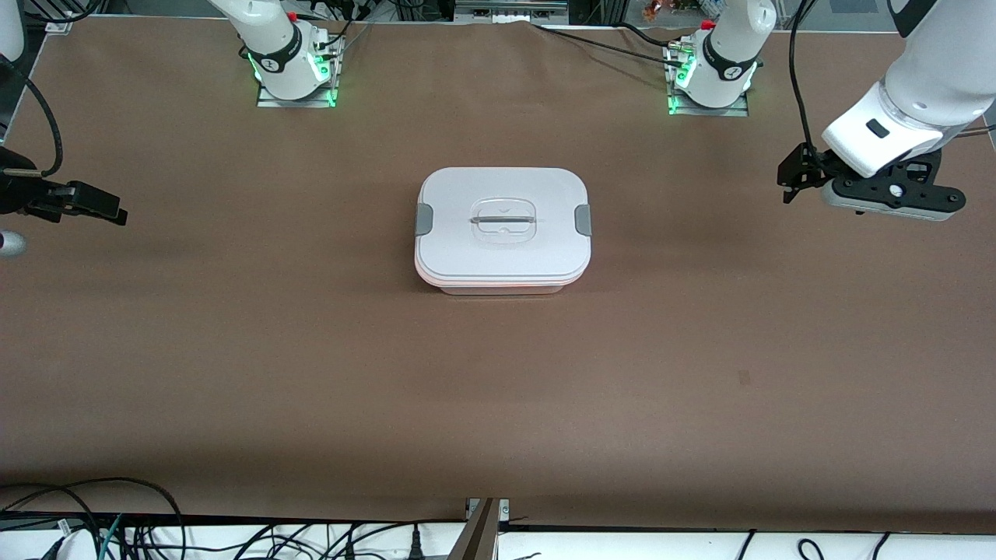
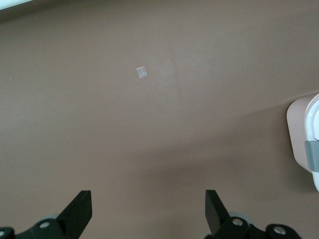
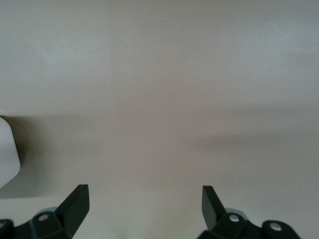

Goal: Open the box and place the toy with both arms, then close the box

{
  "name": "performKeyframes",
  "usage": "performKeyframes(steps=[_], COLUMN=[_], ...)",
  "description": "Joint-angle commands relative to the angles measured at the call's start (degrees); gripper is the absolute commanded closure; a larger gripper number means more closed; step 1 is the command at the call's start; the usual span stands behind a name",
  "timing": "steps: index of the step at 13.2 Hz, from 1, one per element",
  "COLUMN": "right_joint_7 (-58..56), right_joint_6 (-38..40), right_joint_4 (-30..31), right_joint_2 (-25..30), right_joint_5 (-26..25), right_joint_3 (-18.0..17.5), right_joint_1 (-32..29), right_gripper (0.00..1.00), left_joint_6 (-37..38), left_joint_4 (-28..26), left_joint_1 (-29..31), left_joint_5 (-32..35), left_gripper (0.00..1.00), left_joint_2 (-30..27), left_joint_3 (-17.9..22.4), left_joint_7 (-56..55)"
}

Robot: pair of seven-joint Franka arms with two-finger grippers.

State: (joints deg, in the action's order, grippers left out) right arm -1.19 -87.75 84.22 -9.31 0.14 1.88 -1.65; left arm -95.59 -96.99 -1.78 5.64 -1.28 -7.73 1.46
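Observation:
The box (image 1: 503,230) stands in the middle of the table with its white lid on, grey clips at both ends and the clear handle on top. The toy is not in view. My left gripper (image 1: 792,180) hangs open and empty over bare table at the left arm's end, well apart from the box. In the left wrist view (image 2: 148,206) one end of the box (image 2: 299,129) shows at the edge. My right gripper (image 1: 109,206) is open and empty over the right arm's end. In the right wrist view (image 3: 145,201) a white corner of the box (image 3: 7,154) shows.
The brown table (image 1: 311,350) is bare around the box. A small pale square mark (image 2: 142,72) lies on the table under the left gripper. Both arm bases (image 1: 292,66) stand along the table's edge farthest from the front camera. Cables (image 1: 117,529) run along the nearest edge.

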Motion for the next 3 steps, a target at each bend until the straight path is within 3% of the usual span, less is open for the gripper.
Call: performKeyframes(steps=[1, 3], right_joint_7=[0.0, 0.0], right_joint_6=[0.0, 0.0], right_joint_4=[-0.5, -0.5], right_joint_2=[0.3, 0.3], right_joint_5=[1.1, 1.0], right_joint_3=[0.4, 0.4], right_joint_1=[0.2, 0.2], right_gripper=[0.0, 0.0], left_joint_6=[-1.0, -1.0], left_joint_4=[-1.7, -1.6], left_joint_1=[-0.9, -1.1], left_joint_5=[-2.6, -3.5], left_gripper=[0.0, 0.0], left_joint_2=[-1.6, -1.6], left_joint_3=[3.0, 4.2], left_joint_7=[-0.6, -0.7])
